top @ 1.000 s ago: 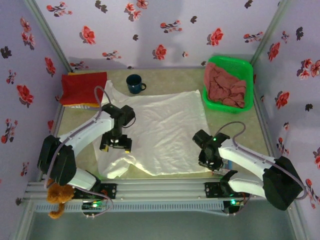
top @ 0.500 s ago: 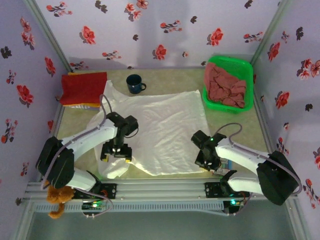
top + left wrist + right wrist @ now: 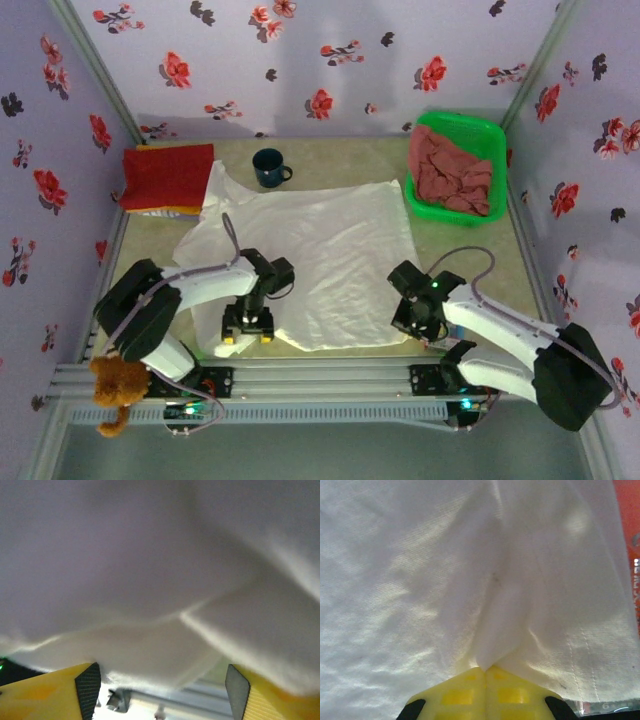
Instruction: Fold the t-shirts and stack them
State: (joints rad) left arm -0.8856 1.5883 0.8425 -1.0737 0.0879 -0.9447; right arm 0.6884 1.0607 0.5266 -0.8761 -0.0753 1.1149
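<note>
Along the near hem of the white shirt [image 3: 340, 240], your right gripper [image 3: 485, 670] clamps the cloth; your left gripper [image 3: 161, 682] has its jaws apart.

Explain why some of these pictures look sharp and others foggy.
Top external view: sharp, dim purplish light on the white t-shirt. Left wrist view: out of focus, cloth probably too close to the open left gripper. Right wrist view: crisp weave, bright patches, shadowed folds where the right gripper pinches.

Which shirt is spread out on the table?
The white shirt, laid open in the middle. The red shirt lies folded at the far left corner, and the pink shirts sit bunched in the basket.
</note>
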